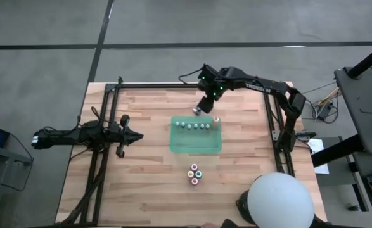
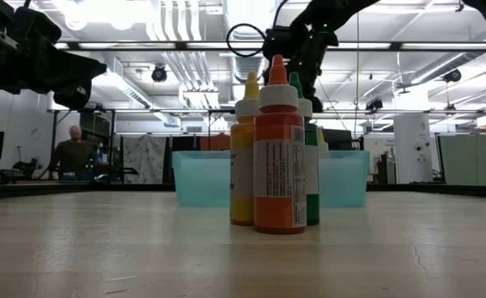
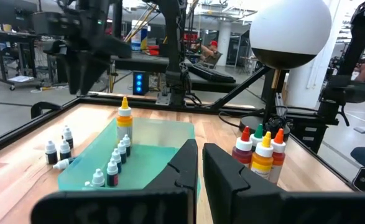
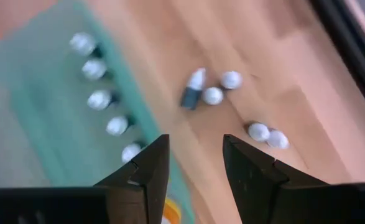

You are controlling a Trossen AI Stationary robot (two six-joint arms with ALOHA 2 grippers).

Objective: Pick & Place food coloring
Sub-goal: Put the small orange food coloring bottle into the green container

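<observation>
Four taller bottles [image 1: 194,173], apart from mat [image 1: 196,143]

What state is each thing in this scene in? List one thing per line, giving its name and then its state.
Right claw: open, empty, above the loose small bottles.
Left claw: shut, empty, waiting at the table's left.
Small bottles on the green tray: upright, in a row.
Tall yellow bottle: upright at the row's end.
Loose small bottles: on bare wood beside the tray, one lying down.
Four big bottles: upright, clustered, capped.
Green tray: flat on the table.
</observation>
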